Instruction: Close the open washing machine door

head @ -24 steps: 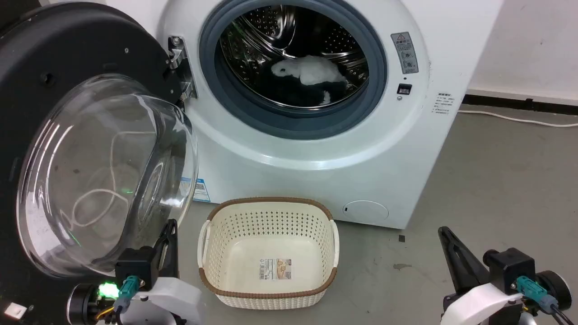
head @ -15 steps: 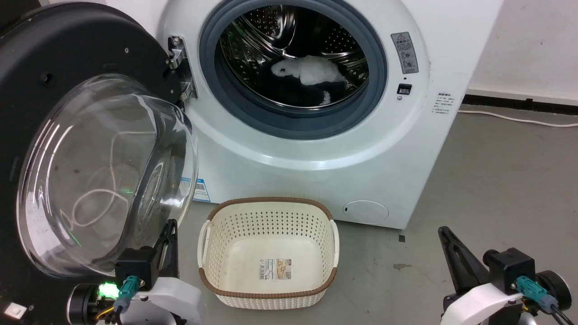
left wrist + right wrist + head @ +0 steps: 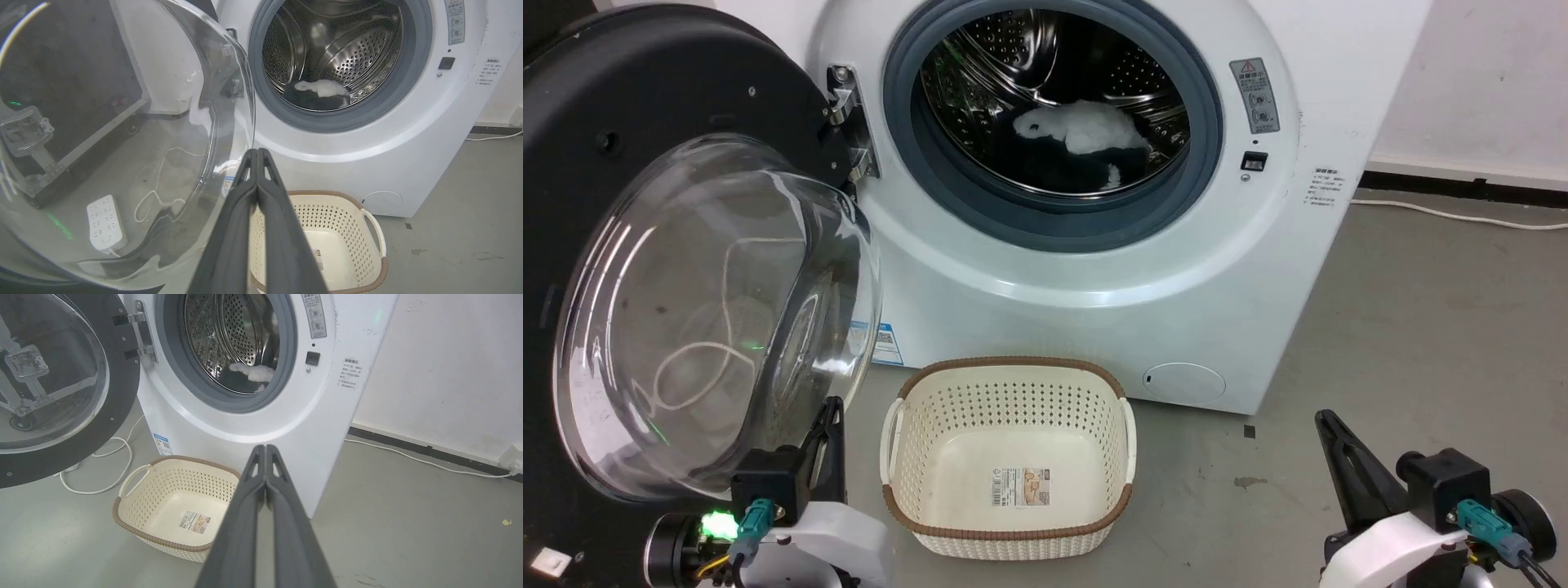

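Far left: washing machine door [image 3: 629, 98] stood swung wide open on the machine's left side, well clear of the opening. It was round, glossy black plastic w/ small screws on the inner face. At its centre sat a bulging clear glass bowl [image 3: 711, 318], smooth, w/ glare streaks. Thru the glass in left wrist view: flat white power strip [image 3: 104, 222] and looped white cord [image 3: 159, 200] on the floor.

Left claw [image 3: 832, 412] sat low, just beside the bowl's lower right edge; contact couldn't be told. It was clenched on nothing, its 2 long dark matte fingers pressed together into a thin wedge.

Next right: bright metal hinge [image 3: 845, 122], bolted to the white front. Then a thick grey rubber ring [image 3: 1054, 224], matte, around the steel drum [image 3: 1013, 57]. The drum was shiny and ribbed, w/ rows of small holes. Fluffy white and dark laundry [image 3: 1086, 131] lay at the drum bottom.

Below, on the floor just in front of the machine: cream plastic basket [image 3: 1009, 371]. It was a rounded rectangle w/ perforated walls, a brown woven-look rim, loop handles and a paper label inside.

Machine front [image 3: 1094, 327] was smooth white, curved around the opening, w/ a grey warning sticker [image 3: 1254, 94], a small black latch socket [image 3: 1254, 161] and a round flap [image 3: 1184, 382] low down.

Right claw [image 3: 1327, 425] was at lower right, well apart from the machine. It was clenched empty, dark fingers closed to a point, on a white forearm shell.

Far right: dull grey concrete floor [image 3: 1437, 327] w/ stains, a thin white cable [image 3: 1462, 216] along a black skirting, and a plain white wall [image 3: 1486, 82].
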### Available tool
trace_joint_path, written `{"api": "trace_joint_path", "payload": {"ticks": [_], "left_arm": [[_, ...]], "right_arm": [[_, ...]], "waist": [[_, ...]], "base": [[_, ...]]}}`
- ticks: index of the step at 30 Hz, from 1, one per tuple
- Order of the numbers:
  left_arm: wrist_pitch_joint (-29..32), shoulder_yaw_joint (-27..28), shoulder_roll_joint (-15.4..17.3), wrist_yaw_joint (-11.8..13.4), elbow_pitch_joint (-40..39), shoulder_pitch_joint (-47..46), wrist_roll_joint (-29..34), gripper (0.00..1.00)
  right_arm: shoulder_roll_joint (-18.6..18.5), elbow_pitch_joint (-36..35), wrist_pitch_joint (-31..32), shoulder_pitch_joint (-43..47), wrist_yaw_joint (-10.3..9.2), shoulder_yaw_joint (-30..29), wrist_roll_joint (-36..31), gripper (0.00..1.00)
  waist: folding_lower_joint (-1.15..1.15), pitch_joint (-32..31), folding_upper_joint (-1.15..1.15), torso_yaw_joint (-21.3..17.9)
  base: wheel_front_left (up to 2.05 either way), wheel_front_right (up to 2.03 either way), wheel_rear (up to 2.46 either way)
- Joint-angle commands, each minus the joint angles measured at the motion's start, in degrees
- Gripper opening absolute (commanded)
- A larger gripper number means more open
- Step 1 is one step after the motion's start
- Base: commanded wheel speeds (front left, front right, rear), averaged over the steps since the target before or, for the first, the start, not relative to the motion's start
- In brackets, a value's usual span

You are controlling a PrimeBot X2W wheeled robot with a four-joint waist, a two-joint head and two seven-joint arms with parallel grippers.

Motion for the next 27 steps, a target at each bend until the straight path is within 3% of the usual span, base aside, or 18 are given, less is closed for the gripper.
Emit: {"api": "trace_joint_path", "payload": {"ticks": [1,27], "left_arm": [[0.03,0.07,0.0,-0.31,-0.25,0.82,0.15,0.0],[0.03,0.07,0.0,-0.31,-0.25,0.82,0.15,0.0]], "right_arm": [[-0.04,-0.27,0.03,-0.8,0.05,-0.01,-0.42,0.0],[-0.04,-0.27,0.03,-0.8,0.05,-0.01,-0.42,0.0]], "waist": [[0.0,0.0,0.0,0.0],[0.0,0.0,0.0,0.0]], "base": [[0.0,0.0,0.0],[0.0,0.0,0.0]]}}
